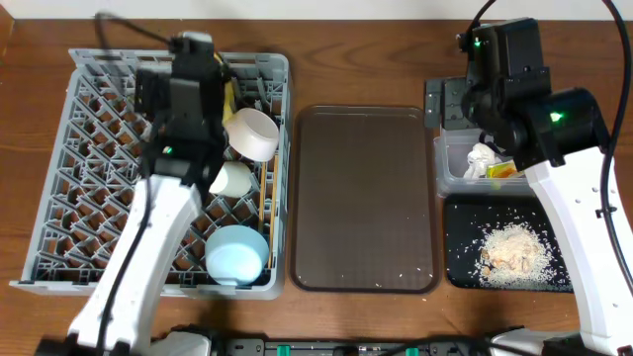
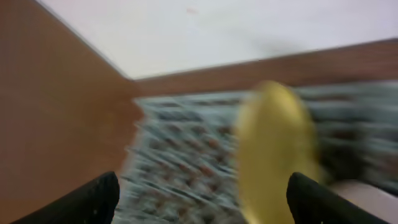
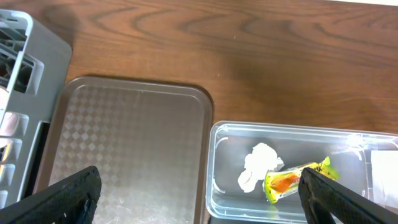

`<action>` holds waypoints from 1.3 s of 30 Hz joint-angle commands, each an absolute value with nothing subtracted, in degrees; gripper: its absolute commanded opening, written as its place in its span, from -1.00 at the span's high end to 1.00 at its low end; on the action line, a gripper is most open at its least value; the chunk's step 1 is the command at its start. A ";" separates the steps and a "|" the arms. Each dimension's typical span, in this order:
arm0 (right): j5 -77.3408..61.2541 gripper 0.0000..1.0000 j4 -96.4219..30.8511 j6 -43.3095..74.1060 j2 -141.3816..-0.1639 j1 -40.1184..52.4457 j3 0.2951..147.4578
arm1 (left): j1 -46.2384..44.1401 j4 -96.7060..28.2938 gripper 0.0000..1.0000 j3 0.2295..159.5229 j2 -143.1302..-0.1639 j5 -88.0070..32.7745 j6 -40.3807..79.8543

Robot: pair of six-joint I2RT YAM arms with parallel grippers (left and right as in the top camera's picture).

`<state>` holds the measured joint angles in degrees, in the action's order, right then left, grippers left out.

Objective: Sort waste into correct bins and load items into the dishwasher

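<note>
The grey dishwasher rack (image 1: 59,198) fills the left of the table. In it stand a yellow plate (image 1: 229,99) on edge, a cream cup (image 1: 252,133), a pinkish-white small bowl (image 1: 232,178), a light blue bowl (image 1: 237,255) and chopsticks (image 1: 267,213). My left gripper (image 2: 202,199) is open over the rack's far end, and the blurred plate (image 2: 273,149) stands just beyond its right finger. A tissue (image 3: 258,165) and a snack wrapper (image 3: 292,180) lie in the clear bin (image 3: 224,186). Above that bin's far edge, my right gripper (image 3: 199,199) hangs open and holds nothing. Food scraps (image 1: 514,247) lie in the black bin (image 1: 460,213).
A large brown tray (image 1: 364,198) lies between the rack and the two bins, with a few crumbs near its front edge. The table's far edge and a pale wall show beyond the rack (image 2: 186,162) in the left wrist view. The left arm reaches over the rack's middle.
</note>
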<state>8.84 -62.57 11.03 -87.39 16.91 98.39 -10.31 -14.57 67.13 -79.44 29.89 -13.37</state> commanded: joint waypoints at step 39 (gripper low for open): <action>9.67 -0.99 -63.09 10.20 -77.30 16.56 97.67 | -10.41 -27.05 -0.94 67.18 -71.85 7.49 8.88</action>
